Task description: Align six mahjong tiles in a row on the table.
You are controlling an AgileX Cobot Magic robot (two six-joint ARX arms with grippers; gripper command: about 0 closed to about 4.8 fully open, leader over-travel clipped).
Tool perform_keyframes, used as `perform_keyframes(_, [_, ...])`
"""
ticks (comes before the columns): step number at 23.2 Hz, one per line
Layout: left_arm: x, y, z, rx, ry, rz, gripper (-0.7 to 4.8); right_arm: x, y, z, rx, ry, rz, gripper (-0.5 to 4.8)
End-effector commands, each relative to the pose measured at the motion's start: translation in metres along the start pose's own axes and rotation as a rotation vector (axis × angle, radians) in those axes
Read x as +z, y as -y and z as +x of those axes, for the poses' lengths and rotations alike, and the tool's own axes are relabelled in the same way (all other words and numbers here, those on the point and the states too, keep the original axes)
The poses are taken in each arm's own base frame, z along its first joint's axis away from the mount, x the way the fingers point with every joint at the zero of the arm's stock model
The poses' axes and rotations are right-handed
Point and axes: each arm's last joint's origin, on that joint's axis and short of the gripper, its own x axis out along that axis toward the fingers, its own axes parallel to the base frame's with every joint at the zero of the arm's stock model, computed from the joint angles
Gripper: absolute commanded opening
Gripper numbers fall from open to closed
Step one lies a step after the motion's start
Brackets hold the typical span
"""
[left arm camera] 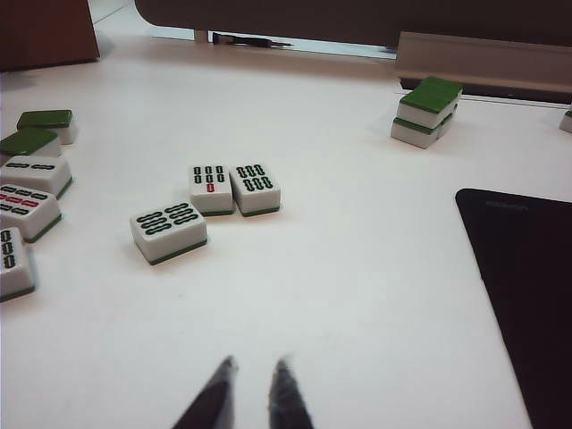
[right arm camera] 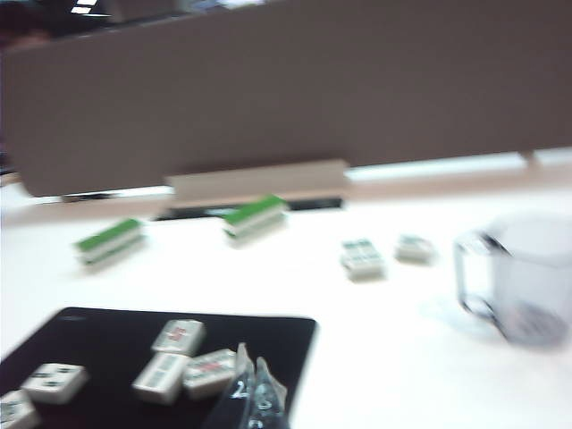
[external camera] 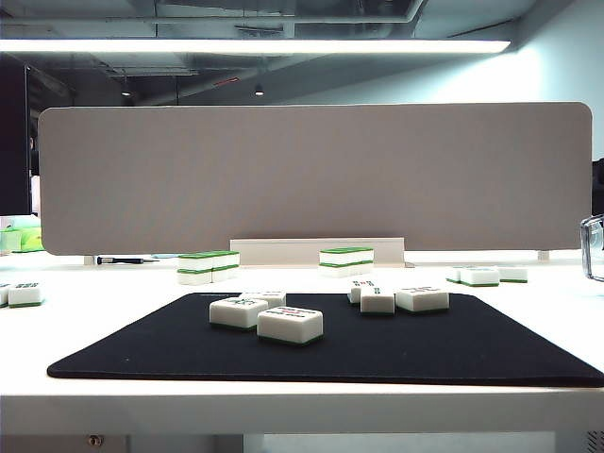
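The left gripper (left arm camera: 253, 393), two dark tapered fingers nearly pressed together with only a thin slit between them and nothing pinched, hangs low over bare white worktop (left arm camera: 357, 295); ahead of it lie three spare white tiles (left arm camera: 210, 201) with dark bar marks, and off to one side the corner of the thin black rectangular mat (left arm camera: 523, 286). The right gripper (right arm camera: 253, 399) shows as a blurred dark tip at the mat's near corner; it is closed, and it appears to carry nothing. Just beyond it sit three of the six white green-based mahjong tiles (right arm camera: 183, 357), touching in a loose cluster. The exterior view alone shows all six on the mat (external camera: 311, 311), in two loose groups, not yet in a row, probably because aligning has hardly begun; neither arm appears there. The right wrist and exterior views show the clear plastic cup (right arm camera: 523, 277) well clear of the mat.
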Motion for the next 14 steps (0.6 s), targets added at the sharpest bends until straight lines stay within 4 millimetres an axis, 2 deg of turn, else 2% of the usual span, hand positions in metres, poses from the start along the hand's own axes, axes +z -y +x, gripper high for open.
perform_keyframes(1, [-0.001,0.0,0.0,-0.004,-0.01,0.001,0.52,-0.01,0.005,0.004,-0.074,0.007,0.036,-0.01])
perform_keyframes(14, [-0.001,0.0,0.0,-0.004,-0.01,0.001,0.53,-0.062,0.021,0.015,-0.264,-0.12,0.044,-0.01])
